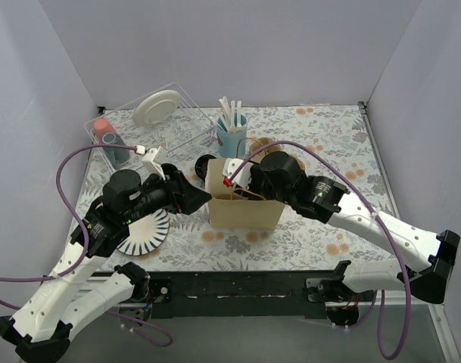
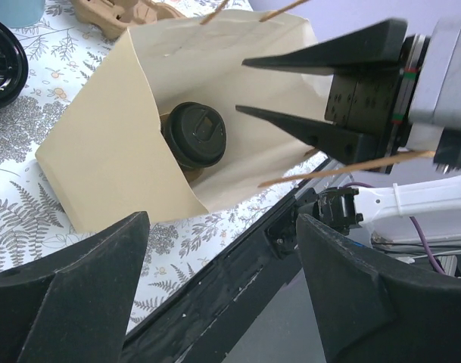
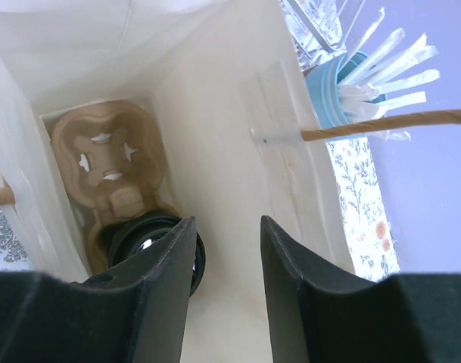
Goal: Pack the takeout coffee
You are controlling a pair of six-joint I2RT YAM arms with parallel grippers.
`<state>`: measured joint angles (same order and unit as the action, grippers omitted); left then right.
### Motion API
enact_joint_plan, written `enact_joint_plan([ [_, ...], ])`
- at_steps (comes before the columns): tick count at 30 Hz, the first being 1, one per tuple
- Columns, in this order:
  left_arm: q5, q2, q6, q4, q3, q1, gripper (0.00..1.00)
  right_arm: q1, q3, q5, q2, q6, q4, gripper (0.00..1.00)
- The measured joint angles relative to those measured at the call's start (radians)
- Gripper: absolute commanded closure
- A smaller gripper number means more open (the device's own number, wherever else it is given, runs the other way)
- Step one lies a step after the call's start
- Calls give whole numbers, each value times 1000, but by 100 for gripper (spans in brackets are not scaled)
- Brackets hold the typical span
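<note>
Takeout coffee (image 2: 196, 136) lid-up inside paper bag (image 1: 245, 213), at one end of cardboard carrier (image 3: 109, 151); bag mid-tabletop toward near edge. Right gripper (image 3: 226, 227) at bag mouth, fingers apart, clamped on nothing. Left gripper (image 2: 222, 219) just left of bag, spread wide, empty.

Bag (image 2: 101, 151) of matt tan paper, smooth with soft creases, coffee cup (image 2: 197, 134) lid black plastic with faint sheen, drink carrier (image 3: 116, 200) of rough brown moulded pulp, bag handle (image 3: 389, 125) of twisted paper cord
</note>
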<state>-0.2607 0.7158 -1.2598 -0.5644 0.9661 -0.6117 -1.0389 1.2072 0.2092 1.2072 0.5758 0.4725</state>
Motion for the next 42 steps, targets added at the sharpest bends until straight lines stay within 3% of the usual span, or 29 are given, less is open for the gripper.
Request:
enact_joint_plan([
  [29,42,71,41,11,55,0,21,151,201,-118,146,-65,57,59],
  [42,163,155,92,11,183,0,22,155,308,-197,76,-206,33,57],
])
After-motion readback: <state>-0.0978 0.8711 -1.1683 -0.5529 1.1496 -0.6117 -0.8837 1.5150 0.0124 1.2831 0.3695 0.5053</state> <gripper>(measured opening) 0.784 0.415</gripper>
